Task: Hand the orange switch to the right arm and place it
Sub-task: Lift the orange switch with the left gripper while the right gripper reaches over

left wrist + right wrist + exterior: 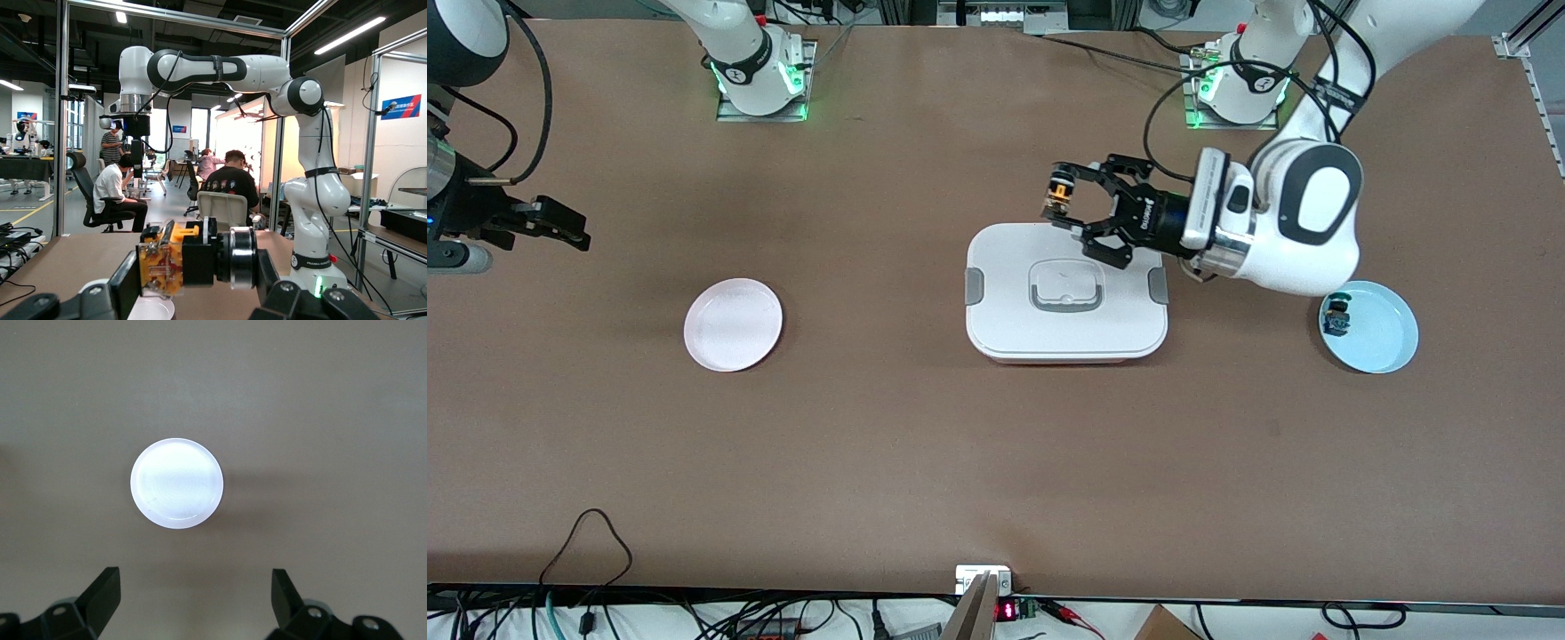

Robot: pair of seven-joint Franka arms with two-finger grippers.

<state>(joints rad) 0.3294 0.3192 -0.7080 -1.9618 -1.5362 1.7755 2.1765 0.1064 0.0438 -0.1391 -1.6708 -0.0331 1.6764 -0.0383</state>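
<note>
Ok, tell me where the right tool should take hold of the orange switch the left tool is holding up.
Probably by the middle. The left tool is shut on the orange switch lengthwise, with one finger on its orange end and the other on its round black end, held level over the white lidded box, so the middle is free between the fingers. Bring the open right tool in level, from the right arm's end of the table.

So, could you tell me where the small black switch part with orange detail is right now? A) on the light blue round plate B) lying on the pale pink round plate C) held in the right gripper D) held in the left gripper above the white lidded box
D: the left gripper is shut on the small black switch part with orange detail over the white lidded box.
</note>
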